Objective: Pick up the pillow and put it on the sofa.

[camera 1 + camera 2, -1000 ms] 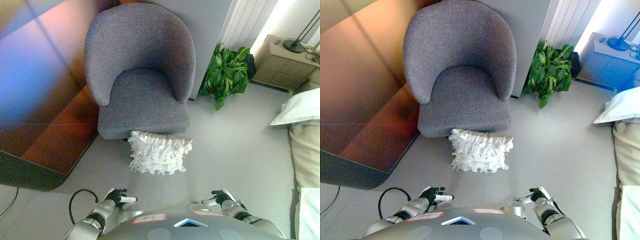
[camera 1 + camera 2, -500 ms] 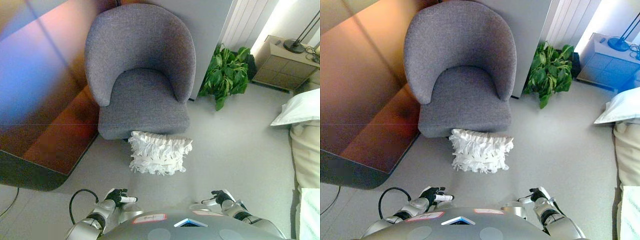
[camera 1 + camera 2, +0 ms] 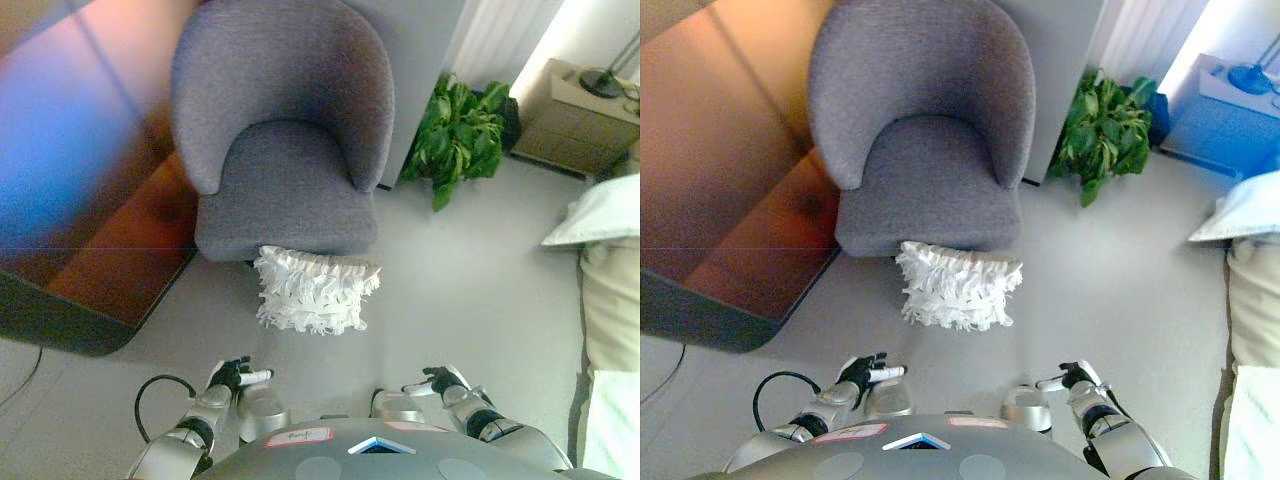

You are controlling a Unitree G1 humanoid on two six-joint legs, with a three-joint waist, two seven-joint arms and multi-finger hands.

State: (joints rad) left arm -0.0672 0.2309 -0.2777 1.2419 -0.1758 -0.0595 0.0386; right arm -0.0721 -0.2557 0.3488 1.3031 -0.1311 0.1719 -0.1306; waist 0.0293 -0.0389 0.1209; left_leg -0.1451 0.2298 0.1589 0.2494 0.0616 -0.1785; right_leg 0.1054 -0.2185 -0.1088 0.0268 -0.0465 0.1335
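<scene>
A white ruffled pillow (image 3: 316, 290) lies on the grey floor, leaning against the front of a grey armchair (image 3: 285, 140). My left hand (image 3: 232, 377) shows at the bottom left, low and well short of the pillow, its fingers relaxed and empty. My right hand (image 3: 437, 382) shows at the bottom right, also relaxed and empty. Both hands also show in the right eye view, left (image 3: 862, 370) and right (image 3: 1070, 378).
A green potted plant (image 3: 457, 135) stands right of the armchair. A dark wooden table (image 3: 80, 200) fills the left side. A bed with white pillows (image 3: 600, 215) lies at the right edge. A bedside cabinet (image 3: 580, 120) with a lamp stands at the back right.
The whole view has shifted: the camera moved, so the chair and pillow sit a little higher. Both hands stay low and empty.
</scene>
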